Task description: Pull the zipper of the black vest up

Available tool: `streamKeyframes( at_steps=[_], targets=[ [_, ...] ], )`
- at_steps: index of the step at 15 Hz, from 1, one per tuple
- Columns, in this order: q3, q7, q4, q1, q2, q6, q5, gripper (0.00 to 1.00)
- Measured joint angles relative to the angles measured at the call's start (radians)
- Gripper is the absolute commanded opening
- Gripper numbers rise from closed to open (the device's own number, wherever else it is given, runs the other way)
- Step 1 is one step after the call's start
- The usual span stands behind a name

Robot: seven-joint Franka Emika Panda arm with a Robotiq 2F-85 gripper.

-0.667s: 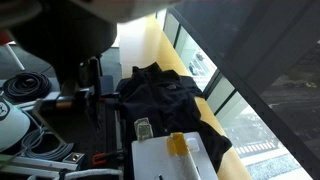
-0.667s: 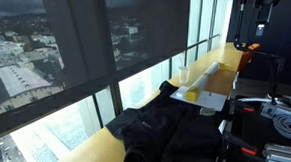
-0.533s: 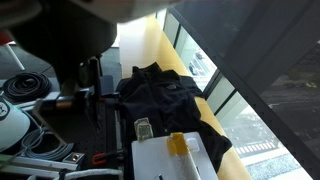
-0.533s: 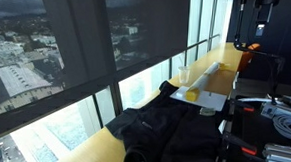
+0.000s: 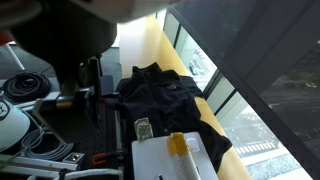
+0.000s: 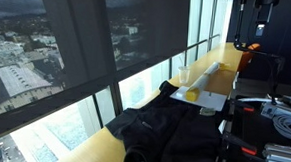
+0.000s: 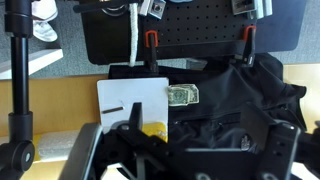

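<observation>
One counter (image 7: 50, 105) carries the black vest (image 7: 245, 95) below the end effector (image 7: 190, 150).
Rumpled fabric lies just ahead and right, probably laid out for zipper access; white board (image 7: 130, 100) ahead-left, banknote (image 7: 181, 95) between them; jaws spread, empty.

The wrist view's lower edge cut off the end effector (image 7: 190, 152); the zipper of the black vest (image 7: 245, 98) was lost among dark folds.

The black vest (image 7: 240, 105) is matt cloth, softly creased. The counter (image 7: 60, 100) looks like smooth pale wood. The white board (image 7: 130, 97) seems stiff and smooth.
</observation>
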Motion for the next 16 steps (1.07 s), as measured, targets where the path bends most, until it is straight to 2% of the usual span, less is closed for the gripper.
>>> streamKeyframes(
  at_steps=[12,16],
  targets=[
    [0.006,0.000,-0.002,0.000,0.002,0.003,0.002,1.00],
    [0.028,0.001,-0.013,0.010,0.038,0.077,0.013,1.00]
  ],
)
